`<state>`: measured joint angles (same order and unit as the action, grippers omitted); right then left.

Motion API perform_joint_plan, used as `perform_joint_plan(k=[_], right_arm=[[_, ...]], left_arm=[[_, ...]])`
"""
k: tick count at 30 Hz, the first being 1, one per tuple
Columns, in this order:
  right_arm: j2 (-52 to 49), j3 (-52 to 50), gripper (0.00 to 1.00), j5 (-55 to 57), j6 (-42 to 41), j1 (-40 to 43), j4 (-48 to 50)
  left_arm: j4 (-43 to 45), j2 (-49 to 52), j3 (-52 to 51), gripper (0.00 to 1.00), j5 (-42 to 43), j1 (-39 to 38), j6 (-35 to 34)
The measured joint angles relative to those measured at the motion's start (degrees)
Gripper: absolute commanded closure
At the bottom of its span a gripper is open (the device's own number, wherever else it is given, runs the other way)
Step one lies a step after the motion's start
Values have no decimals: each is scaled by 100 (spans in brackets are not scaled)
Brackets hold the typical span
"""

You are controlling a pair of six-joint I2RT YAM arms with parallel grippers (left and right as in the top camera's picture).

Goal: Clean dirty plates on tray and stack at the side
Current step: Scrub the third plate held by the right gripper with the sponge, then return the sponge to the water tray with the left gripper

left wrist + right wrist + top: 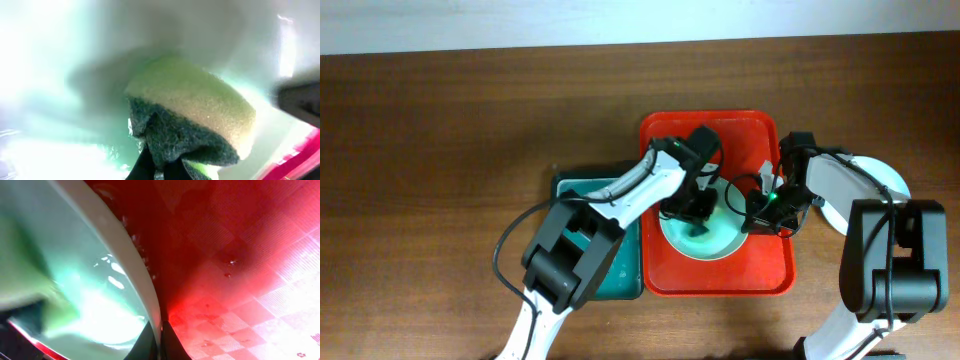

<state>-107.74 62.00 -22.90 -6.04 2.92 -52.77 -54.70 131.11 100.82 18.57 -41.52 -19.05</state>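
A pale mint plate [705, 238] lies on the red tray [760, 275]. My left gripper [692, 208] is shut on a sponge [200, 112], yellow with a dark green scrub side, pressed onto the plate [60, 75]. My right gripper [752, 212] is shut on the plate's right rim [135, 270], one finger on each side of the edge, with the tray floor [240, 255] beside it. Another plate [880, 180] lies on the table right of the tray, partly under my right arm.
A dark green tray [620, 270] sits against the red tray's left side, mostly under my left arm. The brown wooden table [440, 150] extends to the left and back.
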Motion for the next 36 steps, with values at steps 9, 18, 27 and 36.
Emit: perform_joint_plan(k=[9,18,27,36], right_arm=[[-11,0,96,-79,2,-2,39],[-22,0,95,-57,22,-17,-22],[-22,-2,95,-33,22,4,-52],[92,-17,96,55,2,9,-273]], left_arm=[[-361,-24,142,100,-3735,-562,-26],[-2448,-160,1508,100,-2441,-120,-219],[-2074,-1388,-304,95,-2621,1228,-131],[-1443,-1617,-1362,25,-1775,1729,-308]])
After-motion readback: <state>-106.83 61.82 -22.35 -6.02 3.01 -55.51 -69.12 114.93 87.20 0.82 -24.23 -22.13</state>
